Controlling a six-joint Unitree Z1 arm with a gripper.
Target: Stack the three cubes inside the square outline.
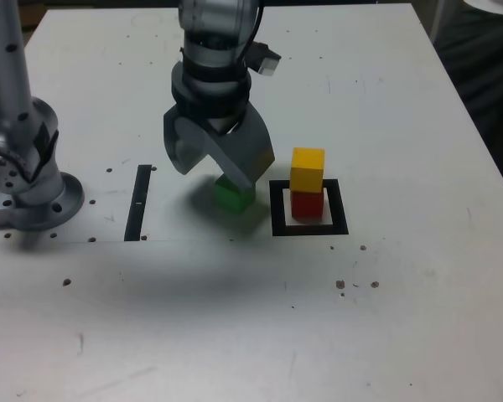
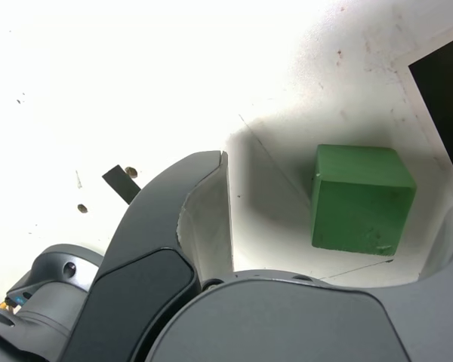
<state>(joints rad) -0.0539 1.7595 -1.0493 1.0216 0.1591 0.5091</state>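
Observation:
A yellow cube (image 1: 308, 168) rests on a red cube (image 1: 307, 203) inside the square outline (image 1: 278, 214). To the exterior view's left of the outline, a green cube (image 1: 233, 198) lies on the white table, outside the frame. My gripper (image 1: 216, 174) hangs just over it, open, one finger on either side and partly covering its top. The wrist view shows the green cube (image 2: 359, 200) between the spread fingers of the gripper (image 2: 340, 181), neither one touching it. A black corner of the square outline (image 2: 447, 90) shows beyond the cube.
A thin black strip (image 1: 138, 201) lies on the table at the exterior view's left of the gripper. The arm's grey base (image 1: 29, 188) stands at the table's left edge. Small dark screw holes dot the white tabletop (image 1: 235, 318).

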